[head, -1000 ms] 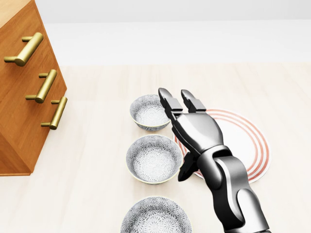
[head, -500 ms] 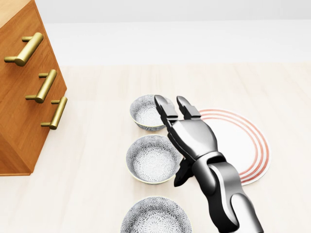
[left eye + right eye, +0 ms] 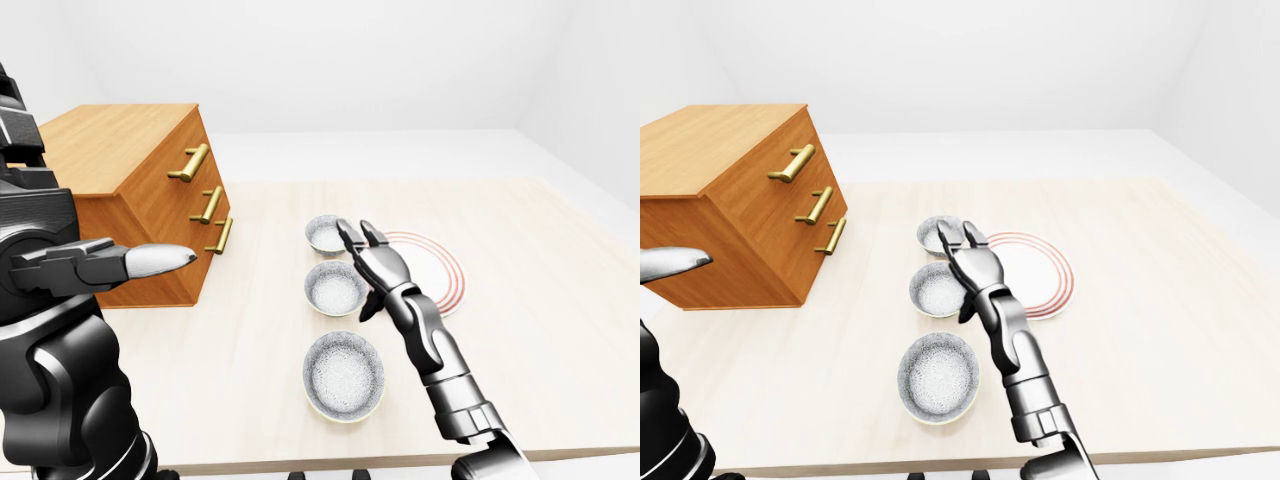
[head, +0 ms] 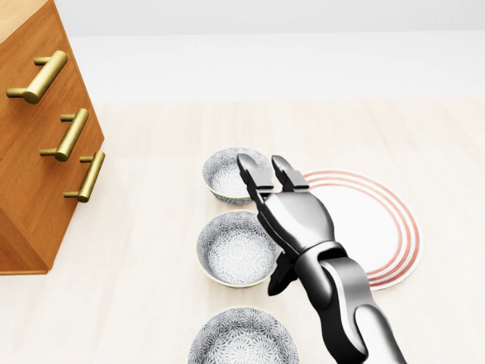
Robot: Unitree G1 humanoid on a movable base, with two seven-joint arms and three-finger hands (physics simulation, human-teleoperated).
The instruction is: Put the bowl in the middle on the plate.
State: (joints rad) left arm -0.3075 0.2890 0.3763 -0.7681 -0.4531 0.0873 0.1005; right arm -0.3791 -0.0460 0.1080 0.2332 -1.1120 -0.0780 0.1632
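Three patterned grey bowls stand in a column in the head view: the top bowl (image 4: 229, 176), the middle bowl (image 4: 238, 248) and the bottom bowl (image 4: 242, 338). To their right lies a white plate (image 4: 383, 220) with red rings. My right hand (image 4: 267, 224) is open and hovers over the plate's left edge, right beside the middle bowl's right rim. Its fingers (image 4: 250, 171) point up the view toward the top bowl and its thumb (image 4: 277, 283) hangs down by the middle bowl. My left hand (image 3: 150, 261) is raised at the left of the left-eye view, fingers extended, holding nothing.
A wooden chest of drawers (image 4: 34, 152) with brass handles (image 4: 72, 134) stands left of the bowls. The pale wooden table (image 3: 540, 300) stretches to the right of the plate, and its near edge (image 3: 300, 465) runs along the bottom of the left-eye view.
My right hand has slid left from above the plate toward the middle bowl's right rim. The bowls and plate have not moved.
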